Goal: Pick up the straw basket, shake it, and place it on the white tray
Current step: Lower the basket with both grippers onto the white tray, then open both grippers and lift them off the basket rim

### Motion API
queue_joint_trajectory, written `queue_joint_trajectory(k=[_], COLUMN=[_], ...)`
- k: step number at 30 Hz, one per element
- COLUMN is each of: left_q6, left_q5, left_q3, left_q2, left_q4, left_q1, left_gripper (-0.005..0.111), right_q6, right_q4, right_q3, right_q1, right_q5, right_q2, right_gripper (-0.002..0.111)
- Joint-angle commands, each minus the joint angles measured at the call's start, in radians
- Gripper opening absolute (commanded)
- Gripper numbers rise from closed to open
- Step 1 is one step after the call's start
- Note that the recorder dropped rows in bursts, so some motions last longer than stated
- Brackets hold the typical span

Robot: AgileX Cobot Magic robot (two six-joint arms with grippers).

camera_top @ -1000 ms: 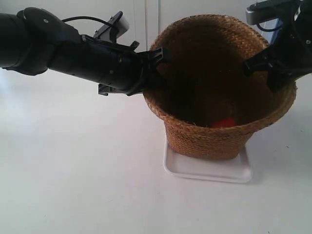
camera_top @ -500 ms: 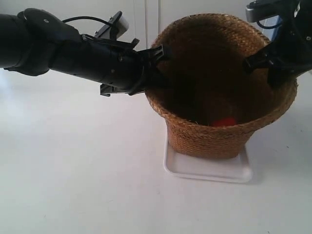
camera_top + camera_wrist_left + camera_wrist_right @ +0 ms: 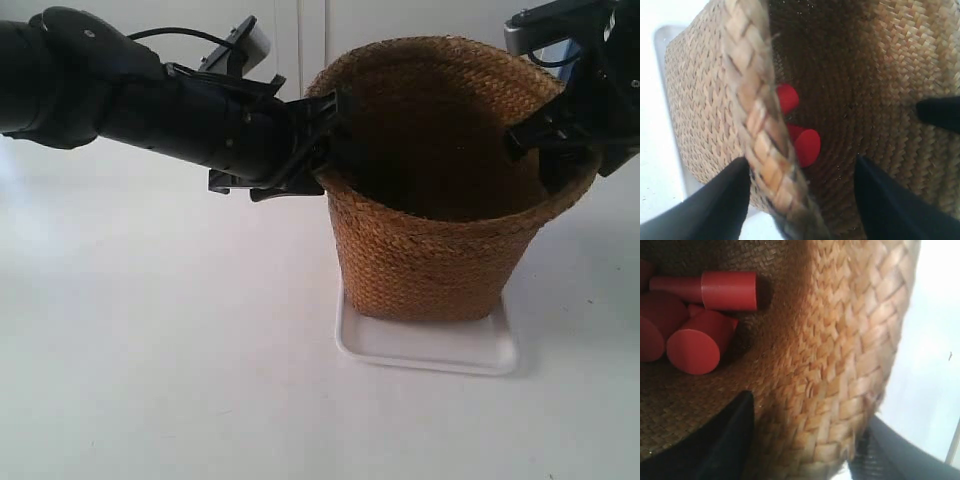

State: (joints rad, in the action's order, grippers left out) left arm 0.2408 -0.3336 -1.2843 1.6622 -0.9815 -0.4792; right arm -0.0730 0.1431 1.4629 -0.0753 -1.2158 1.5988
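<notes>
The straw basket (image 3: 430,250) stands upright on the white tray (image 3: 430,350). The gripper of the arm at the exterior view's left (image 3: 325,140) straddles the braided rim on one side. The gripper of the other arm (image 3: 545,150) straddles the opposite side. In the left wrist view my left gripper (image 3: 801,162) is open, one finger outside the basket (image 3: 700,100) and one inside, well off the wall. In the right wrist view my right gripper (image 3: 810,407) is open astride the basket wall (image 3: 850,340). Several red pieces (image 3: 695,345) lie on the basket's floor.
A corner of the tray (image 3: 662,45) shows beside the basket in the left wrist view. The other gripper's black fingertip (image 3: 940,112) pokes in across the basket. White tabletop (image 3: 150,380) surrounds the tray, with a white wall behind.
The basket has gone from tilted toward the camera to upright and flat on the tray. Both grippers have opened from their hold on the rim and stayed beside it.
</notes>
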Motion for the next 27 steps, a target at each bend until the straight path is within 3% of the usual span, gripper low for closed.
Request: queue_joint_trajectory(k=[1, 12, 19, 27], left_q6=[0.003, -0.001, -0.001, 0.026], left_q5=[-0.036, -0.095, -0.105, -0.111], left_q3=[-0.002, -0.002, -0.002, -0.019], left_q2=[-0.008, -0.008, -0.008, -0.008], left_q4=[0.006, 0.010, 0.027, 0.027], left_q1=[0.001, 0.063, 0.071, 0.071], left_gripper=[0.065, 0.065, 0.079, 0.080], right_q6=[0.001, 0.002, 0.002, 0.002], right_q4=[0.008, 0.014, 0.014, 0.014], right_q3=[0.002, 0.002, 0.002, 0.002], right_q1=[0.006, 0.006, 0.006, 0.006], right_q5=[0.011, 0.012, 0.028, 0.035], right_q2=[0.000, -0.002, -0.002, -0.002], right_gripper=[0.059, 0.064, 0.064, 0.064])
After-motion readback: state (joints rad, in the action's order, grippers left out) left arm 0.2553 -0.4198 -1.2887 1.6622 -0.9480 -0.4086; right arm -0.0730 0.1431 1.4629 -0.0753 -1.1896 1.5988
